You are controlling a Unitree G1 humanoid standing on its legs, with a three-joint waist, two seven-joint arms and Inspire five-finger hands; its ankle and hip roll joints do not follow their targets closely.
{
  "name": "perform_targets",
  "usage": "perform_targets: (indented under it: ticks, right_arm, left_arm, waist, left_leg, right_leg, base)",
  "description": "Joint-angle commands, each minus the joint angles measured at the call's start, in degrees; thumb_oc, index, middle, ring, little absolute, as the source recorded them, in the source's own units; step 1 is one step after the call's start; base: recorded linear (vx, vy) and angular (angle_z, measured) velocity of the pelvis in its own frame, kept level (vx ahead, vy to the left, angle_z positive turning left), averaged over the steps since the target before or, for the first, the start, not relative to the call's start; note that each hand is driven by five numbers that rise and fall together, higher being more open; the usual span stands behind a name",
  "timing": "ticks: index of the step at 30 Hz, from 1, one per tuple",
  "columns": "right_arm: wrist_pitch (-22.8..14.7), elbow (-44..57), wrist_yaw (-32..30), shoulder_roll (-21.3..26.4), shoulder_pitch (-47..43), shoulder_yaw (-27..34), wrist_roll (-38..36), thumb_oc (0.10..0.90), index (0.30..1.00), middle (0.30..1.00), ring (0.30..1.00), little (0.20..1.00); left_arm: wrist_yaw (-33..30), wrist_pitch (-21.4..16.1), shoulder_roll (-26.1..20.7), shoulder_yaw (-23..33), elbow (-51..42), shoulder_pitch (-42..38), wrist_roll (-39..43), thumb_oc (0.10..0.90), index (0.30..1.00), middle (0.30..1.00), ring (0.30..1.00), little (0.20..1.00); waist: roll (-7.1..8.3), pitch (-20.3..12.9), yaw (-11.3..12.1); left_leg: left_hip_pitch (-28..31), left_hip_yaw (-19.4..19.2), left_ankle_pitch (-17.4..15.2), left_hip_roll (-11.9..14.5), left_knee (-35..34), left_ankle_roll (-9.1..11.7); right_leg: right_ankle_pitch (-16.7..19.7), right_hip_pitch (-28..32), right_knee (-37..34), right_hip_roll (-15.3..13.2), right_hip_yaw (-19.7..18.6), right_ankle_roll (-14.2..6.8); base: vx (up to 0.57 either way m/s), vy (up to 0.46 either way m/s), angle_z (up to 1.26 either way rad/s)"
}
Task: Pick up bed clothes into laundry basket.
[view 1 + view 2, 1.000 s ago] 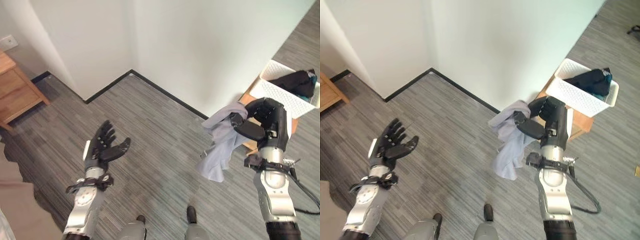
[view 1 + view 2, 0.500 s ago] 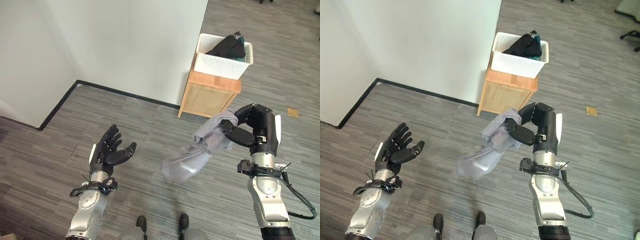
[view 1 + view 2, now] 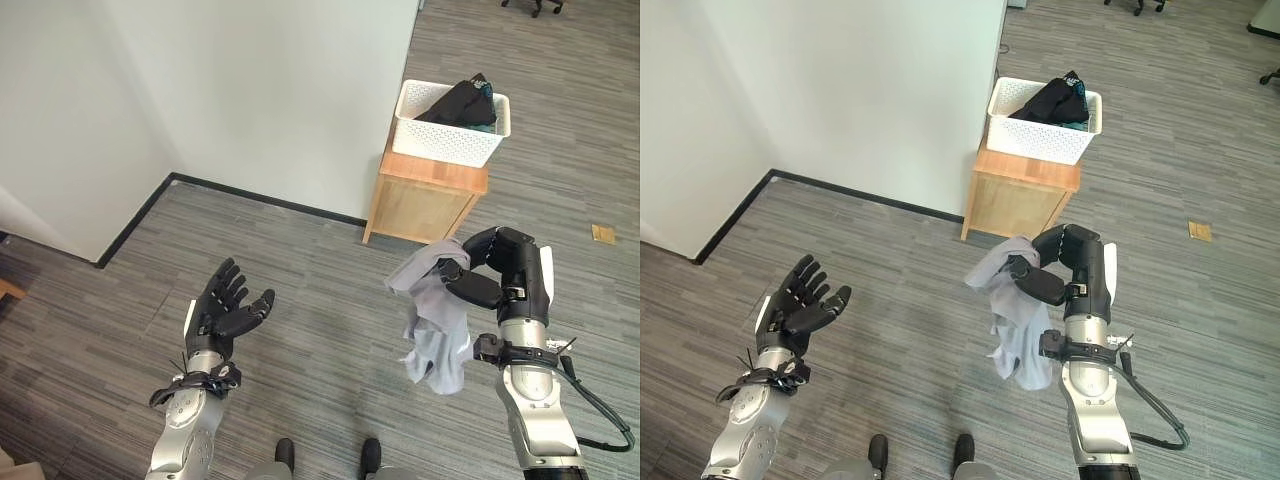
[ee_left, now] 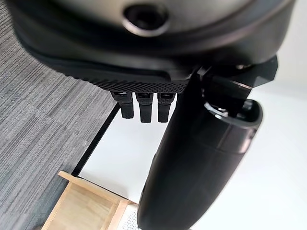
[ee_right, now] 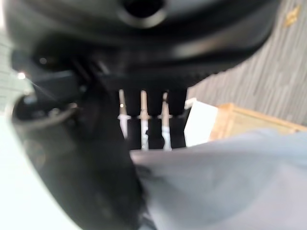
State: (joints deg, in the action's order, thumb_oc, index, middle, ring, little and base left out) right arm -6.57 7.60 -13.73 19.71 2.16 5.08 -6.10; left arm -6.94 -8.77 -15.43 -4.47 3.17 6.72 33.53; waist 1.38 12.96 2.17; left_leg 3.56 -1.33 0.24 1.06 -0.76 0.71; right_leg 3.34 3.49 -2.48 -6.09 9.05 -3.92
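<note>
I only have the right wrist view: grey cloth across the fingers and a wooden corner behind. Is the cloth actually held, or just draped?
Observer: Held. The right hand is curled round the grey cloth, which hangs free above the floor.
Operator: Where's the basket from there?
Observer: The white laundry basket sits on top of a small wooden cabinet by the wall, ahead of the right hand.
Operator: Anything in it?
Observer: Yes, dark clothing is piled inside.
Operator: And the left hand?
Observer: The left hand is raised with open fingers, holding nothing.
</note>
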Motion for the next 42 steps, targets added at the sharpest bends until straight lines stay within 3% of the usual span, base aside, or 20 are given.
perform_targets:
  ticks: [1,5,9,11,14,15,17,22,23,25,26,27,28,30,32,35,36,38,39,42]
  right_arm:
    - [-7.21,6.83,0.29,1.64,-6.86,2.01,-2.9,0.4,0.3,0.3,0.3,0.3]
    - [-7.11,7.25,0.05,1.44,-7.83,1.24,-3.28,0.4,0.3,0.3,0.3,0.3]
    - [-6.6,7.93,0.09,1.38,-8.98,-0.19,-1.78,0.4,0.3,0.3,0.3,0.3]
    - [-6.34,7.9,0.02,1.31,-9.54,-0.89,-1.2,0.4,0.3,0.3,0.3,0.3]
    - [-6.31,7.29,-0.15,0.92,-12.97,-2.14,-1.85,0.4,0.3,0.3,0.3,0.3]
    - [-6.33,7.18,-0.17,0.94,-13.11,-2.17,-1.86,0.4,0.3,0.3,0.3,0.3]
    - [-6.54,6.9,-1.81,1.6,-14.83,-2.13,-1.08,0.4,0.3,0.3,0.3,0.3]
    - [-6.69,7.63,-0.94,2.54,-16.42,-3.05,-1.4,0.4,0.3,0.3,0.3,0.3]
    - [-6.96,7.44,0.19,3.27,-17.59,-3.69,-2.0,0.4,0.3,0.3,0.3,0.3]
    - [-6.87,7.54,1.41,4.11,-18.03,-4.8,-3.18,0.4,0.3,0.3,0.3,0.3]
    - [-6.87,7.5,1.42,4.11,-18.05,-4.83,-3.19,0.4,0.3,0.3,0.3,0.3]
    - [-7.41,7.03,1.3,4.97,-19.14,-6.32,-5.56,0.4,0.3,0.3,0.3,0.3]
    - [-7.51,6.79,0.96,5.22,-19.62,-6.57,-6.14,0.4,0.3,0.3,0.3,0.3]
    - [-7.61,6.92,-0.1,5.35,-21.09,-7.19,-5.67,0.4,0.3,0.3,0.3,0.3]
    - [-6.48,6.51,-1.69,5.47,-22.82,-8.0,-3.33,0.4,0.3,0.3,0.3,0.3]
    - [-6.59,6.54,-2.01,3.78,-24.66,-10.14,-1.84,0.4,0.3,0.3,0.3,0.3]
    - [-6.63,6.45,-2.07,3.84,-24.66,-10.19,-1.8,0.4,0.3,0.3,0.3,0.3]
    - [-6.71,6.2,-2.38,3.25,-25.29,-11.28,-0.58,0.4,0.3,0.3,0.3,0.3]
    - [-6.8,6.48,-2.25,3.25,-25.4,-11.2,-0.14,0.4,0.3,0.3,0.3,0.3]
    - [-6.1,7.42,-1.96,3.76,-25.3,-9.94,0.32,0.4,0.3,0.3,0.3,0.3]
  left_arm:
    - [1.35,-4.66,-3.25,1.05,-6.41,-2.67,-1.05,0.8,0.9,0.9,0.9,0.9]
    - [1.05,-4.29,-3.58,0.98,-6.13,-3.08,-0.56,0.8,0.9,0.9,0.9,0.9]
    - [0.36,-4.27,-4.36,0.93,-5.7,-4.57,-0.94,0.8,0.9,0.9,0.9,0.9]
    - [0.36,-4.34,-4.57,0.6,-5.43,-5.17,-1.31,0.8,0.9,0.9,0.9,0.9]
    - [0.35,-4.75,-5.5,0.68,-6.05,-6.82,-0.97,0.8,0.9,0.9,0.9,0.9]
    - [0.37,-4.74,-5.52,0.74,-6.05,-6.86,-0.94,0.8,0.9,0.9,0.9,0.9]
    - [0.35,-5.22,-6.18,0.3,-5.92,-8.67,-1.13,0.8,0.9,0.9,0.9,0.9]
    - [-0.27,-5.88,-6.06,0.42,-5.14,-11.39,-1.58,0.8,0.9,0.9,0.9,0.9]
    - [0.15,-6.1,-4.93,0.61,-5.23,-11.05,-1.66,0.8,0.9,0.9,0.9,0.9]
    - [0.51,-6.09,-4.01,0.95,-5.03,-10.63,-0.46,0.8,0.9,0.9,0.9,0.9]
    - [0.52,-6.08,-4.02,0.97,-5.01,-10.61,-0.44,0.8,0.9,0.9,0.9,0.9]
    - [0.84,-5.49,-2.91,0.46,-4.9,-10.78,2.23,0.8,0.9,0.9,0.9,0.9]
    - [1.37,-5.17,-2.81,0.01,-5.0,-10.91,2.99,0.8,0.9,0.9,0.9,0.9]
    - [1.74,-4.92,-2.59,-1.28,-5.87,-11.35,3.35,0.8,0.9,0.9,0.9,0.9]
    - [1.01,-5.1,-1.84,-2.36,-5.91,-12.1,4.4,0.8,0.9,0.9,0.9,0.9]
    - [0.61,-5.82,-0.63,-3.94,-5.8,-13.39,5.75,0.8,0.9,0.9,0.9,0.9]
    - [0.49,-5.85,-0.55,-4.02,-5.8,-13.37,5.67,0.8,0.9,0.9,0.9,0.9]
    - [-0.31,-6.22,-0.15,-4.03,-5.62,-13.49,4.52,0.8,0.9,0.9,0.9,0.9]
    - [-0.85,-6.33,0.15,-3.67,-5.48,-13.49,3.85,0.8,0.9,0.9,0.9,0.9]
    - [-1.92,-6.45,-0.09,-1.92,-5.52,-12.27,3.14,0.8,0.9,0.9,0.9,0.9]
  waist:
    - [2.27,-7.11,0.43]
    - [2.15,-6.33,0.26]
    - [0.45,-3.32,-0.73]
    - [0.38,-2.69,-1.36]
    - [0.26,-2.29,-3.49]
    - [0.07,-2.26,-3.5]
    - [0.33,-1.81,-5.01]
    - [0.56,-2.93,-6.36]
    - [0.45,-4.01,-6.91]
    - [-0.43,-4.59,-7.39]
    - [-0.68,-4.83,-7.56]
    - [0.03,-4.01,-6.56]
    - [1.1,-3.29,-6.06]
    - [2.74,-0.94,-2.95]
    - [2.71,-0.15,-0.8]
    - [0.53,-0.52,3.1]
    - [0.81,-0.44,3.23]
    - [-1.63,-1.55,6.51]
    - [-1.66,-1.7,6.94]
    - [-1.43,-3.99,7.34]
  left_leg:
    - [-3.39,5.57,-1.99,-0.71,0.48,1.15]
    - [-3.44,4.51,-2.72,-1.1,1.09,0.44]
    - [-2.0,3.1,-4.48,-0.49,1.58,-1.71]
    - [-0.82,2.96,-4.64,-0.56,0.86,-1.78]
    - [3.93,1.25,-6.68,1.31,-2.94,0.49]
    - [4.07,1.23,-6.79,1.5,-3.03,0.49]
    - [7.37,2.05,-9.6,4.07,-3.29,3.06]
    - [11.33,2.49,-13.19,7.71,-1.6,5.58]
    - [11.86,2.91,-12.73,9.62,1.91,6.53]
    - [9.42,4.25,-4.68,12.28,11.31,7.14]
    - [9.26,4.42,-5.08,12.51,11.47,7.11]
    - [2.42,4.98,4.9,13.78,27.63,5.28]
    - [-1.31,4.97,6.15,13.1,33.01,4.64]
    - [-8.04,5.59,4.34,8.81,41.18,4.38]
    - [-13.92,3.76,2.55,6.54,39.22,4.69]
    - [-19.93,1.27,3.76,4.25,22.39,4.77]
    - [-18.87,0.96,4.01,4.02,21.06,4.82]
    - [-19.84,3.54,9.26,1.08,3.49,4.89]
    - [-20.43,2.72,10.6,0.03,-1.13,5.45]
    - [-19.07,0.63,11.43,-1.38,-0.96,4.11]
  right_leg:
    - [-5.06,-0.7,2.38,-1.47,-1.68,-3.91]
    - [-5.53,-2.02,5.17,-2.48,-2.5,-4.43]
    - [-5.39,-11.19,25.23,-3.72,-4.11,-7.55]
    - [-3.89,-14.12,28.19,-3.46,-5.69,-8.28]
    - [-0.59,-18.45,15.72,-8.31,-5.19,-8.3]
    - [-0.39,-18.04,15.1,-8.11,-5.02,-8.35]
    - [4.24,-20.52,5.26,-11.72,-5.88,-10.01]
    - [5.68,-20.98,4.27,-12.1,-4.15,-11.08]
    - [6.29,-20.81,6.31,-11.31,-3.6,-10.58]
    - [3.94,-19.84,8.96,-8.6,-3.02,-7.64]
    - [3.53,-19.78,8.94,-8.49,-2.78,-7.79]
    - [0.81,-15.34,8.86,-5.73,-1.98,-3.79]
    - [0.15,-13.23,7.84,-5.45,-1.58,-2.38]
    - [-1.88,-8.91,5.68,-4.45,-1.76,-0.55]
    - [-2.66,-5.58,3.78,-4.24,-1.6,-0.98]
    - [-5.16,-0.65,1.34,-1.68,-1.15,-1.53]
    - [-5.41,-0.29,1.26,-1.98,-1.26,-1.52]
    - [-8.33,4.15,0.22,1.94,-2.3,-1.33]
    - [-9.49,6.56,-0.49,2.38,-2.12,-1.32]
    - [-12.19,10.45,-0.68,2.64,-2.25,-1.36]
  base:
    - [0.03,0.022,0.04]
    - [0.01,0.043,-0.02]
    - [0.01,0.126,-0.24]
    - [0.12,0.023,-0.23]
    - [0.29,-0.136,-0.23]
    - [0.27,-0.198,-0.29]
    - [0.47,-0.301,-0.24]
    - [0.35,-0.261,0.17]
    - [0.44,-0.402,0.36]
    - [0.33,-0.322,0.25]
    - [0.37,-0.464,-0.19]
    - [0.32,-0.522,-0.34]
    - [0.4,-0.709,-0.18]
    - [0.3,-0.456,-0.24]
    - [0.38,-0.272,-0.41]
    - [0.5,-0.099,0.02]
    - [0.38,-0.008,-0.21]
    - [0.64,-0.065,-0.25]
    - [0.66,-0.11,-0.2]
    - [0.51,-0.033,-0.04]
